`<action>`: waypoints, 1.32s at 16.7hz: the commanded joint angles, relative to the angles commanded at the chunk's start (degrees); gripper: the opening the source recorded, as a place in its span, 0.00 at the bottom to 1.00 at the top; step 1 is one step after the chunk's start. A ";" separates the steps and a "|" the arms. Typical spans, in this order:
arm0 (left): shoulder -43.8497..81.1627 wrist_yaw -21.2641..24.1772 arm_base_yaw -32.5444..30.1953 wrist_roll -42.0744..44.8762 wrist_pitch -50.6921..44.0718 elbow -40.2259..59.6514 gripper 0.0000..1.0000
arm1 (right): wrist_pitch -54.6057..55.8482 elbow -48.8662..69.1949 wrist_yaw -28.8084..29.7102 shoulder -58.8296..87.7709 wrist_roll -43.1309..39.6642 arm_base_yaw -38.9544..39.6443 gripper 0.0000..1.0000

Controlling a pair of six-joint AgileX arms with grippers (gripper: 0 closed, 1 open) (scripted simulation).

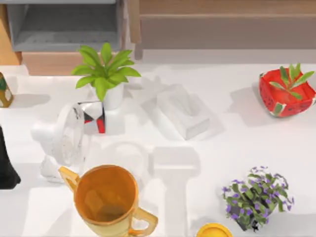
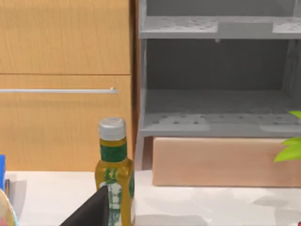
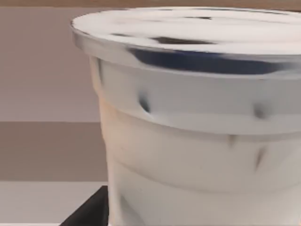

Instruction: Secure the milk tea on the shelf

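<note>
Tool edge of the right arm, the right tool [image 3: 87, 213], shows as a dark wedge low beside the milk tea cup [image 3: 202, 141] in the right wrist view. Whether it grips the cup, and how far open it is, cannot be told. The cup stands upright and very close to that camera. It is white with ribbed sides, and its flat lid carries a dark blue mark. Behind it lie tan and brown bands, with a pale strip of table below.

The left tool [image 2: 91, 209] is likewise a dark wedge in the left wrist view, and its opening cannot be told either. Just beside it stands an oil bottle [image 2: 114, 174] with a green label and silver cap. Beyond the bottle, the grey shelf [image 2: 211, 122] sits on a wooden block, next to a wooden cabinet [image 2: 66, 70].

In the top view the left arm [image 1: 7, 163] is a black shape at the table's left edge. The oil bottle [image 1: 4, 91] stands farther back on that side, and the shelf [image 1: 64, 29] is at the far left corner.

On the white table [image 1: 232, 143] stand:
- a leafy potted plant [image 1: 106, 74]
- a small shiny red-and-black object [image 1: 94, 117] (its kind is unclear) just in front of the plant
- a white fan [image 1: 61, 138] beside that object
- an orange jug [image 1: 106, 200] near the front
- a white tissue box [image 1: 183, 116] near the middle
- a red pot [image 1: 287, 93] at the right
- a purple-flowered plant [image 1: 256, 196] at the front right
</note>
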 joint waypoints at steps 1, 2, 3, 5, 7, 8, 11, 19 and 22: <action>0.00 0.00 0.00 0.00 0.00 0.00 1.00 | -1.39 1.98 0.83 0.59 -0.02 0.80 1.00; 0.00 0.00 0.00 0.00 0.00 0.00 1.00 | -2.66 3.76 1.72 1.02 -0.05 1.71 1.00; 0.00 0.00 0.00 0.00 0.00 0.00 1.00 | -3.69 5.22 2.60 1.39 -0.06 2.63 1.00; 0.00 0.00 0.00 0.00 0.00 0.00 1.00 | -4.75 6.71 3.76 1.99 -0.07 3.78 1.00; 0.00 0.00 0.00 0.00 0.00 0.00 1.00 | -4.76 6.73 3.79 2.00 -0.07 3.80 1.00; 0.00 0.00 0.00 0.00 0.00 0.00 1.00 | -4.76 6.73 3.79 2.00 -0.07 3.80 1.00; 0.00 0.00 0.00 0.00 0.00 0.00 1.00 | -4.76 6.73 3.79 2.00 -0.07 3.80 0.77; 0.00 0.00 0.00 0.00 0.00 0.00 1.00 | -4.76 6.73 3.79 2.00 -0.07 3.80 0.17; 0.00 0.00 0.00 0.00 0.00 0.00 1.00 | -4.76 6.73 3.79 2.00 -0.07 3.80 0.00</action>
